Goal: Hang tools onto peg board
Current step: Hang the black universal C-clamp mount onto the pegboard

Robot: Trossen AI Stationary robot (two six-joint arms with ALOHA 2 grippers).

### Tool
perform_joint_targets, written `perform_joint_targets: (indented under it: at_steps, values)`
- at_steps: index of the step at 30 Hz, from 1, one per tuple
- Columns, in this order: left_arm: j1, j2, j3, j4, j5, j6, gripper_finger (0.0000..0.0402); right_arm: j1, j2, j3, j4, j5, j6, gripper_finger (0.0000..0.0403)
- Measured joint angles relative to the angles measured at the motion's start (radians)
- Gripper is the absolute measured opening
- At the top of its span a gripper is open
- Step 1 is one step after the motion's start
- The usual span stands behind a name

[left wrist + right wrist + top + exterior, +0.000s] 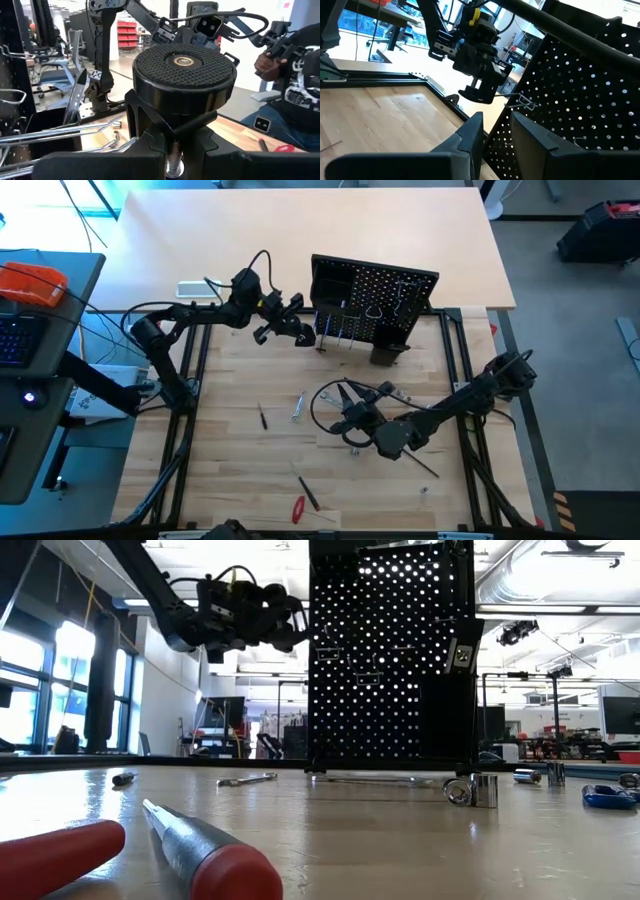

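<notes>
Holding something round and black, a knob (184, 67) with a bumpy top and a brass dot, the left gripper (300, 332) sits in the upper middle of the high view, right by the left edge of the peg board (400, 292). Its fingers are pinched in tight on it. The right gripper (345, 418) is lower, near the middle of the table (230, 380), and I cannot tell if it holds anything. Other tools lie loose on the wood: a silver wrench (298, 407) and a red-handled screwdriver (298, 508) near the bottom. I think the left arm is trying to hang its tool on a wire hook (522, 103). The hook is thin, so the tool may miss it and drop. A hard push could also tip the board.
</notes>
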Motion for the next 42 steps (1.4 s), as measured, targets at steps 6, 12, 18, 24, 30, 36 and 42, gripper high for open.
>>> perform_joint_targets:
  at_steps: [6,12,18,24,30,36,42]
  values:
    - [0.0,0.053,0.041,-0.002,0.007,-0.014,0.002,0.0,0.0,0.0,0.0,0.0,-0.002,0.0092]
    - [0.005,0.081,0.069,-0.002,0.006,-0.013,0.002,0.0,0.0,0.0,-0.007,0.0,-0.003,0.0092]
    - [0.036,0.081,0.07,0.005,0.006,-0.009,0.002,0.0,0.0,0.0,-0.019,-0.001,-0.003,0.0092]
    - [0.057,0.081,0.07,0.002,-0.031,0.023,0.0019,0.0,0.0,0.0,-0.023,-0.002,-0.003,0.0092]
    - [0.054,0.08,0.07,-0.002,-0.069,0.052,0.0029,-0.001,0.0,0.0,-0.025,-0.004,0.015,0.0092]
    - [0.054,0.081,0.07,-0.014,-0.076,0.067,0.0027,-0.001,0.0,0.0,-0.025,-0.003,0.023,0.0092]
    - [0.054,0.081,0.07,-0.099,-0.134,0.137,0.0044,-0.001,0.0,0.0,-0.025,-0.003,0.023,0.0092]
